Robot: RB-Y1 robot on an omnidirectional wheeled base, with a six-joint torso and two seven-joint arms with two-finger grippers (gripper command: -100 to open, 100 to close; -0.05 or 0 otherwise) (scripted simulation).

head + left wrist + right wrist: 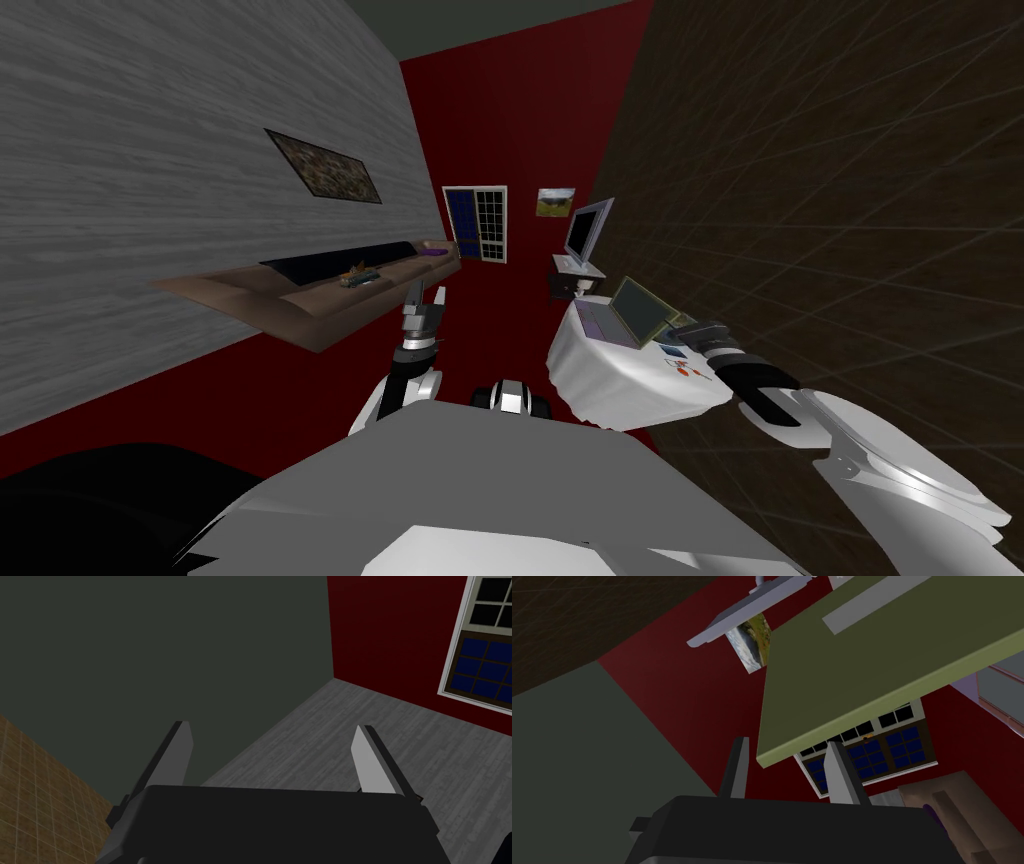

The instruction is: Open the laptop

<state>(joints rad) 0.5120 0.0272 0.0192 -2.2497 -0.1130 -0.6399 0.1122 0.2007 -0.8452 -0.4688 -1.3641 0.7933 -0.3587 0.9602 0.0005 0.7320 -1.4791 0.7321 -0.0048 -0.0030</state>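
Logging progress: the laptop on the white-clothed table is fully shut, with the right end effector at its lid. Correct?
Not shut: the head view shows the laptop with its lid raised off the keyboard. The rest holds: white-clothed table, right end effector at the lid.

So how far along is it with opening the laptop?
Mostly done: the laptop lid stands raised off its keyboard on the white table. In hand: the right gripper is at the lid's edge. Left: perhaps a little more tilt, then backing away. The left gripper hangs open.
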